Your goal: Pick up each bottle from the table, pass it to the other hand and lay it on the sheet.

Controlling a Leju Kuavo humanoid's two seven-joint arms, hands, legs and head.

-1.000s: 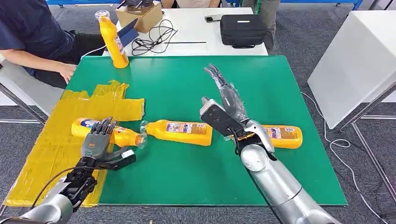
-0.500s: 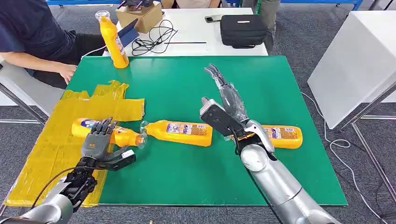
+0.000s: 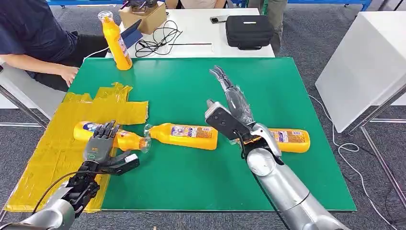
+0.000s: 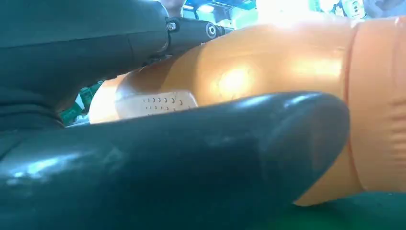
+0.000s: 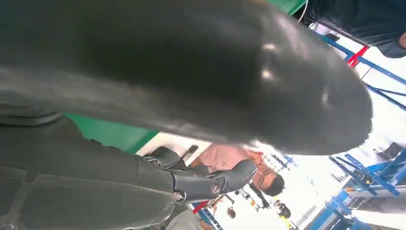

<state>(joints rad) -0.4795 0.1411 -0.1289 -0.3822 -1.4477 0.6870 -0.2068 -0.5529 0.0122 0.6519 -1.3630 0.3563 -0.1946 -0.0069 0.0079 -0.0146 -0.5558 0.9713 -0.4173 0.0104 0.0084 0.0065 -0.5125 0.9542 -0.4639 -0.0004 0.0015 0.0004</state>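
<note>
An orange bottle (image 3: 125,138) lies on the yellow sheet (image 3: 48,148), its cap at the sheet's right edge. My left hand (image 3: 101,145) lies over it with straight fingers, the thumb spread out to the side over the green mat (image 3: 191,81). Up close in the left wrist view the bottle (image 4: 268,72) sits just beyond the thumb (image 4: 191,158). A second bottle (image 3: 184,135) lies mid-table, cap toward the first. A third (image 3: 289,140) lies to the right, partly behind my right arm. A fourth (image 3: 116,40) stands upright at the back left. My right hand (image 3: 230,96) hangs above the mat, fingers stretched out, empty.
A person sits at the back left, one hand (image 3: 69,74) by the mat's corner. Behind the mat a white table holds a cardboard box (image 3: 143,17), cables (image 3: 160,38) and a black bag (image 3: 249,31). A white cabinet (image 3: 368,62) stands to the right.
</note>
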